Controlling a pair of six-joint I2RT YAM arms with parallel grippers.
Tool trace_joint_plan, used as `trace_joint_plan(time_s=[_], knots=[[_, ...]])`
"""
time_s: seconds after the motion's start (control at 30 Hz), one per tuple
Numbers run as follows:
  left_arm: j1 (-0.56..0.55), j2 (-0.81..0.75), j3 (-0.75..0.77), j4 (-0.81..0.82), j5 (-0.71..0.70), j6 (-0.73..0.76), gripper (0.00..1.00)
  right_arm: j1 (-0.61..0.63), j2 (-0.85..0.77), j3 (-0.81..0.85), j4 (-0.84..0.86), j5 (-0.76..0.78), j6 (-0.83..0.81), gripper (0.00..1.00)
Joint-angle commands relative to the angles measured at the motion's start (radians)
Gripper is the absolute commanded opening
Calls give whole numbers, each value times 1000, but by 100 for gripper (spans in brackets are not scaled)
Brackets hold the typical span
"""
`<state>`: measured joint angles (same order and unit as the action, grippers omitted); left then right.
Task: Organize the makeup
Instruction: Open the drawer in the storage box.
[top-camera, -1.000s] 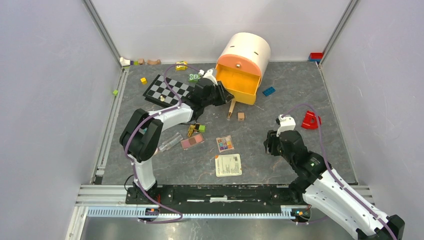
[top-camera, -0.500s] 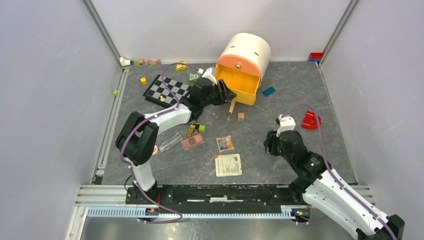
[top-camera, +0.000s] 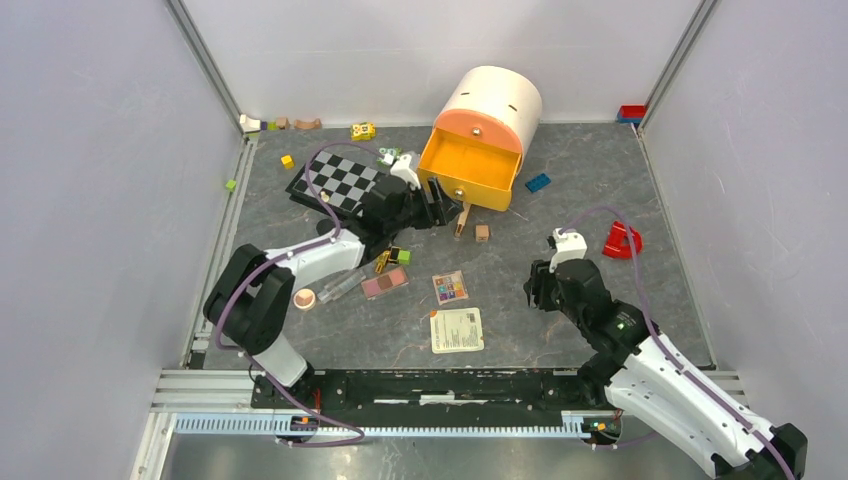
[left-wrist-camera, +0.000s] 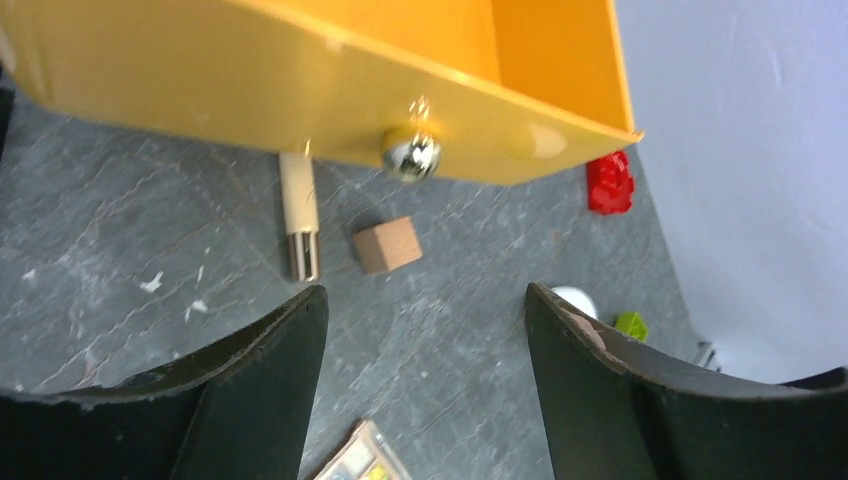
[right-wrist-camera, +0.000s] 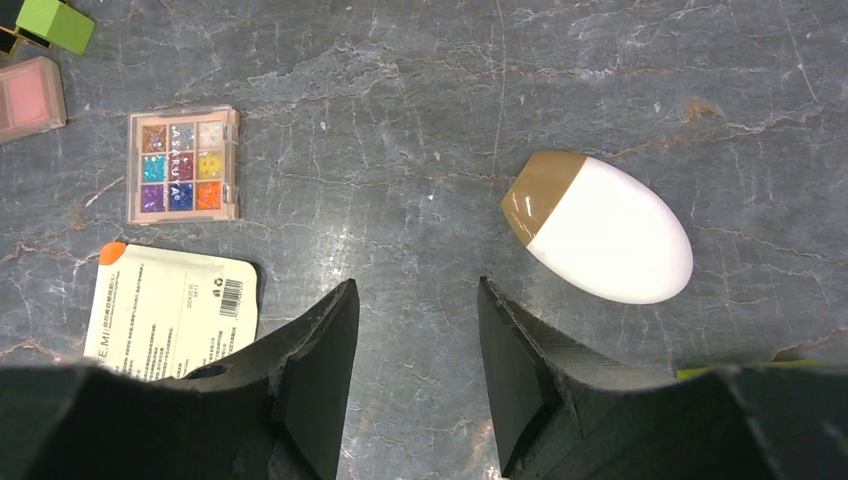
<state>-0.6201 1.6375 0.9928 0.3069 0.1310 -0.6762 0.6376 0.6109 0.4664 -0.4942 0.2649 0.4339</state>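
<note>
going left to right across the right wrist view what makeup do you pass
pink eyeshadow palette → multicolour eyeshadow palette → white egg-shaped sponge. The white sachet overlaps the multicolour palette from left to right, so it is left out of the order.
</note>
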Motion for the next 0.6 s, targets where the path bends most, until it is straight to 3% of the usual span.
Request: trace_joint_plan(time_s=[0.0,0.27,0.57], knots=[[-20,-46,-86,121,-45,91,79,3,7,-11,50,-16,15,54],[-54,68,-166,336,-128,147,82,4,21,-9,63,-35,15,54],[-82,211,-138,426,-246,148,74,2,12,-7,49,-20,10,54]])
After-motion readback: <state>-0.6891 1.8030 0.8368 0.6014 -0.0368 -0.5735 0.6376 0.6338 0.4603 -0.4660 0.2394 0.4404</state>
